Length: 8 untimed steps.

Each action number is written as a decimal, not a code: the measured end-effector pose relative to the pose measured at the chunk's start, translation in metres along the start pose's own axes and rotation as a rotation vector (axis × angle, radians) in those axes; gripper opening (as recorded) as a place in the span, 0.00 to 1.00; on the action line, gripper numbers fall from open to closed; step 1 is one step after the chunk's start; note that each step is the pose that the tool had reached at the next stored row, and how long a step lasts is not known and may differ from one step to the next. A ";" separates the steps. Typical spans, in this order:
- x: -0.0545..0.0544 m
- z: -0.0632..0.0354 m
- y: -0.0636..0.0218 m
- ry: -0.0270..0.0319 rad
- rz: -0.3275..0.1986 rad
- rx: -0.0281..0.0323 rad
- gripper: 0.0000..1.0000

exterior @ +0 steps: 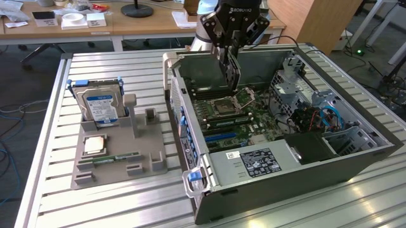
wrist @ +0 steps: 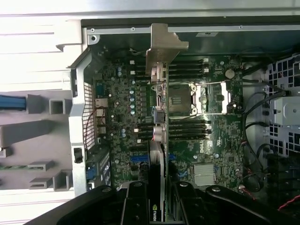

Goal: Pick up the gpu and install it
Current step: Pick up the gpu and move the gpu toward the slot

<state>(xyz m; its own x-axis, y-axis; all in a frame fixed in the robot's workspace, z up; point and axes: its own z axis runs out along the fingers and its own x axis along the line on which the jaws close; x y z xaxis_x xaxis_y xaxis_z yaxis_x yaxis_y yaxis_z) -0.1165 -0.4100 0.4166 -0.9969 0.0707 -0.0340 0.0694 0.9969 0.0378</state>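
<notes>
My gripper (exterior: 229, 47) hangs over the open computer case (exterior: 355, 156) and is shut on the gpu (exterior: 229, 71), a thin dark card held edge-on and upright above the motherboard (exterior: 231, 116). Seen from the wrist, the gpu (wrist: 158, 126) runs from between my black fingers (wrist: 136, 204) out to its silver metal bracket (wrist: 164, 44), above the green board and beside the open CPU socket (wrist: 180, 101).
On the exterior view's left, a grey holder tray (exterior: 114, 164) carries a silver hard drive (exterior: 101, 107) with a blue-white label, a CPU chip (exterior: 95, 145) and a green memory stick (exterior: 117, 157). Drive cages and cables (exterior: 317, 118) fill the case's right side. Desks stand behind.
</notes>
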 end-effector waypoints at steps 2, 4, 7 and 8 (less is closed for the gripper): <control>-0.001 0.0001 0.0008 0.0000 0.000 0.0000 0.26; -0.002 0.0001 0.0015 0.0000 0.000 0.0000 0.26; -0.004 0.0002 0.0026 0.0000 0.000 0.0000 0.26; -0.004 0.0002 0.0029 0.0000 0.000 0.0000 0.26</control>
<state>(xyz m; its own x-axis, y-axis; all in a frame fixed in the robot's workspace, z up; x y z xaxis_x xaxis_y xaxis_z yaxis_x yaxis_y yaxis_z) -0.1122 -0.4074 0.4166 -0.9969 0.0704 -0.0340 0.0691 0.9969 0.0378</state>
